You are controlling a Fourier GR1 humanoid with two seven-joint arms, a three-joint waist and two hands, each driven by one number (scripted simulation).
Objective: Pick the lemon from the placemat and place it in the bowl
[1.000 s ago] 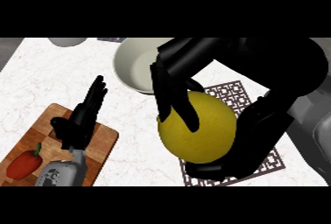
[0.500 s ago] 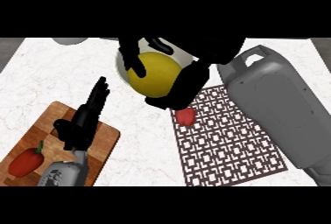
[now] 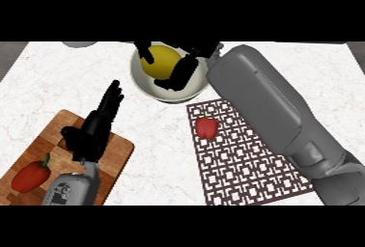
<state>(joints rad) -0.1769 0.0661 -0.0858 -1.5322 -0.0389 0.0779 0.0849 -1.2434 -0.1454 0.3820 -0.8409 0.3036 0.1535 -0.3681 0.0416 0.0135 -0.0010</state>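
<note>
The yellow lemon (image 3: 161,61) sits over the white bowl (image 3: 165,91) at the back of the counter, with my right hand (image 3: 187,67) curled round it from the right. The fingers wrap its near side and hide part of it. The right forearm (image 3: 271,106) reaches diagonally across the dark lattice placemat (image 3: 242,159), which lies at the right. My left hand (image 3: 96,126) rests open with straight fingers over the wooden cutting board (image 3: 64,159) at the left.
A small red pepper (image 3: 206,128) lies on the placemat near its far left corner. Another red pepper (image 3: 30,174) lies on the cutting board at the lower left. A pale round object (image 3: 80,44) shows at the counter's back edge.
My right hand has carried the lemon away from the placemat, back and to the left, until it is over the bowl. The small red pepper on the placemat came into view. The left hand stayed put.
</note>
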